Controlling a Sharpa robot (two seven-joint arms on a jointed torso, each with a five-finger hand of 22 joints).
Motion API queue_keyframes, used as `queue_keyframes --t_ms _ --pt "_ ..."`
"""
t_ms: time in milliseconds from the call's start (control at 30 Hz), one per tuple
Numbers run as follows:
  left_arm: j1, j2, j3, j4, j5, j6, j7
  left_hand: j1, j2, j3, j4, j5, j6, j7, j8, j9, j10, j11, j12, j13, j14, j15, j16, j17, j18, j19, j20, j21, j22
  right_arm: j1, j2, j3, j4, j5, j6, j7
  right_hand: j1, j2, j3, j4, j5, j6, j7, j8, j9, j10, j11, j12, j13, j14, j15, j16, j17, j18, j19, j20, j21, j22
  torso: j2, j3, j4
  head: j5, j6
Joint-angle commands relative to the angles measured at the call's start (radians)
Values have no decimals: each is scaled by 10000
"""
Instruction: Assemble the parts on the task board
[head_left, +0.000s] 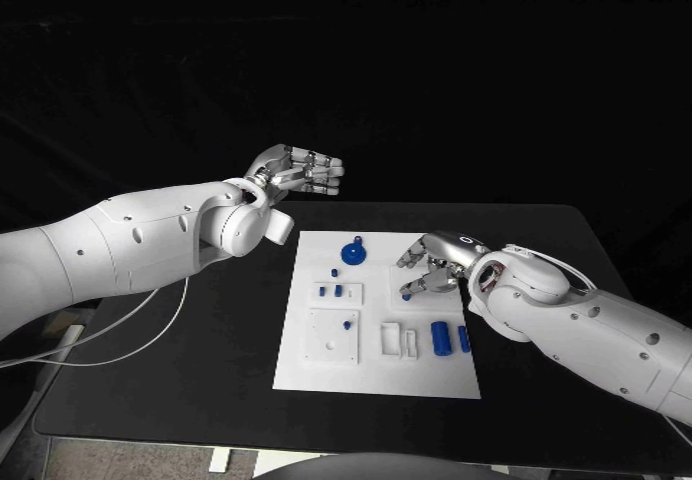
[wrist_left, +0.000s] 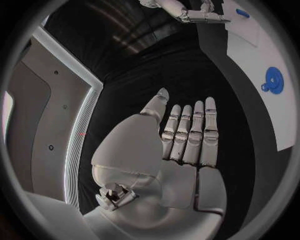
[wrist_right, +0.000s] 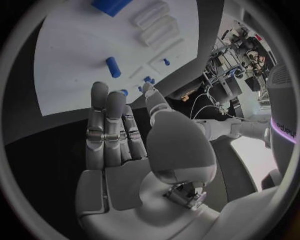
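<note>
The white task board (head_left: 378, 375) lies mid-worktop (head_left: 173, 400), blue parts (head_left: 440, 336) scattered across it, a round blue part (head_left: 353, 251) near its far edge. The right hand (head_left: 430, 264) hovers over the board, fingers partly curled, holding nothing. The left hand (head_left: 299, 172) hangs beyond the worktop's far edge, flat and empty.

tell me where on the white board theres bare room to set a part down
The white task board is bare along its near edge, below the white blocks and blue cylinders. Its left margin is also free. The far right corner is crowded: the right hand hovers there, beside the blue round disc.
</note>
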Motion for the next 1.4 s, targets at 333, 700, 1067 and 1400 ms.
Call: queue_keyframes --t_ms 333,700,1067,1400 --pt "11 39 8 -25 -51 132 161 -7 62 -46 -12 -46 -8 45 22 14 35 24 38 -8 -54 3 -45 -12 38 19 9 18 -12 9 366 -183 -464 -833 909 -454 89 200 582 -544 -178 9 122 -30 -17 98 -33 -19 -9 -4 -5 7 -30 138 302 35 -55 2 6 2 -5 -16 -43" --pt "10 68 8 -46 -51 152 158 -7 62 -46 -12 -46 -8 45 22 14 35 24 38 -8 -54 3 -45 -12 38 19 9 18 -12 6 599 -420 -693 -1375 481 -745 -552 174 3282 -1624 -971 240 185 -18 -13 359 -67 -23 -14 69 -68 49 19 152 335 -26 154 155 8 4 -5 15 -114" --pt "9 78 8 -49 -51 170 158 0 80 -48 -7 -42 -6 44 24 14 35 22 37 -8 -58 2 -45 -12 36 16 7 21 -11 -1 733 -556 -827 -1598 364 -834 -793 20 4719 -1575 -1156 696 351 -5 -6 819 -195 -23 -17 105 -146 75 75 121 328 -87 262 307 1 -7 -4 -30 -131" --pt "9 78 8 -54 -51 174 157 0 80 -48 -7 -42 -6 44 24 14 35 22 37 -8 -58 2 -45 -12 36 16 7 21 -11 -6 767 -588 -863 -1628 467 -823 -885 145 4974 -1510 -1304 1101 376 -12 -4 1288 -291 -31 -13 138 -175 100 112 33 337 -143 305 381 6 -2 5 -41 -143"
